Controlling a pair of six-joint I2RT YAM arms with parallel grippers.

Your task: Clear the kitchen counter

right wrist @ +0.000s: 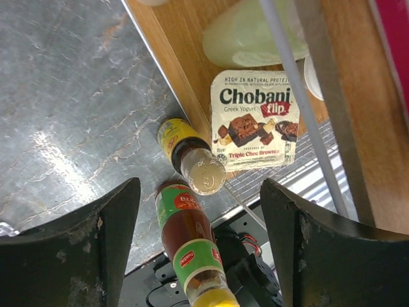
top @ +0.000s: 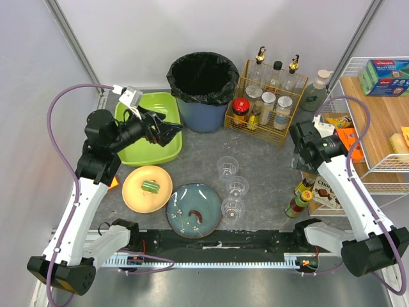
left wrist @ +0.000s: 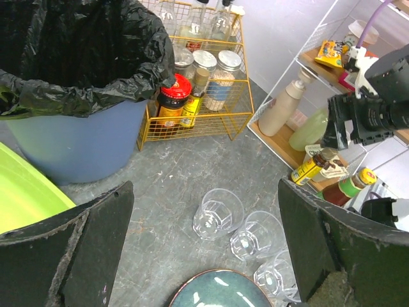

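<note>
The grey stone-look kitchen counter point(top: 198, 160) carries a yellow plate point(top: 137, 195) with a green item point(top: 151, 186), a teal plate point(top: 185, 201) with a brown scrap, three clear glasses point(top: 227, 168) and two sauce bottles point(top: 298, 203). My left gripper point(top: 167, 133) is open and empty, held above the right edge of the green tub point(top: 148, 150); its view shows the glasses point(left wrist: 217, 214) below. My right gripper point(right wrist: 199, 243) is open and empty, just above the red-sauce bottle point(right wrist: 192, 249) and the foil-capped bottle point(right wrist: 195, 165).
A blue bin with a black liner point(top: 203, 89) and a yellow wire caddy of jars point(top: 265, 102) stand at the back. The white wire rack point(top: 377, 128) with wooden shelves is at the right; a Chobani yogurt point(right wrist: 254, 118) lies on its low shelf.
</note>
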